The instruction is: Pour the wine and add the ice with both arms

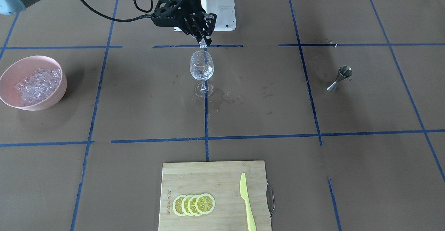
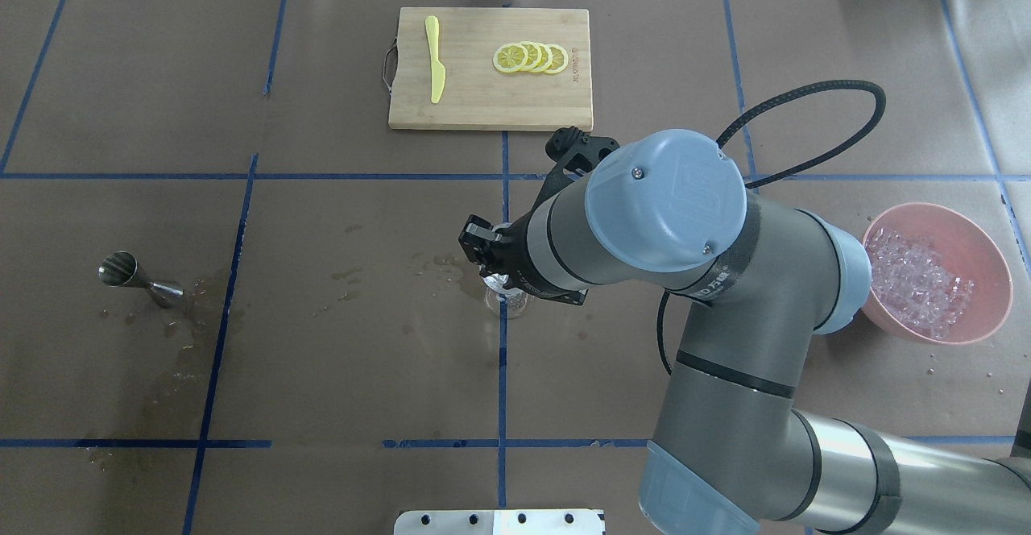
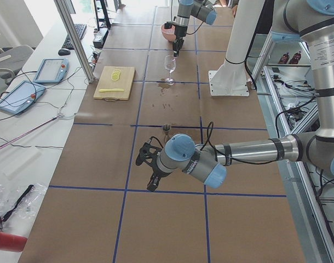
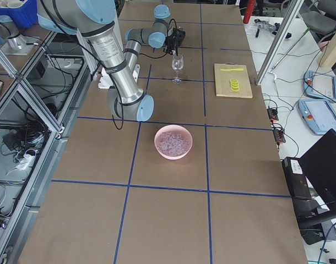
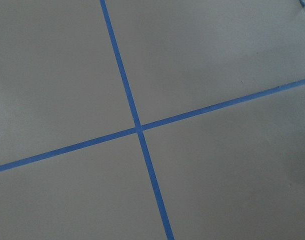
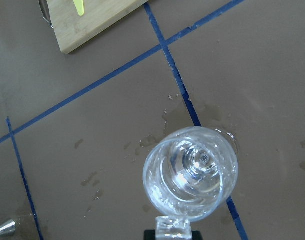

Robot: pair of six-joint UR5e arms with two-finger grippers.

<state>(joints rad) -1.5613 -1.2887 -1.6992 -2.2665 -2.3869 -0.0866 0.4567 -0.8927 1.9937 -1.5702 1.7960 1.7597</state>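
On the operators' side of the glass (image 1: 201,69), a board (image 1: 215,175) carries four overlapping lemon slices (image 1: 194,204) and a yellow knife (image 1: 247,203). Level with the glass, well apart on the robot's right, a pink bowl (image 1: 45,102) holds the heap of ice (image 1: 36,85). A steel jigger (image 1: 339,79) stands upright equally far off on the robot's left. The glass stands upright on a blue tape line, with wet patches (image 1: 222,98) around its foot and clear glints inside that cannot be told as ice or liquid. Directly above its rim, on the robot's side, the right gripper (image 1: 204,42) points down with its fingers clenched on a single ice cube (image 6: 173,227). Farthest from the glass, beyond the jigger, the left gripper (image 3: 151,181) hangs over bare table and crossed tape (image 5: 138,128). Its fingers are open.
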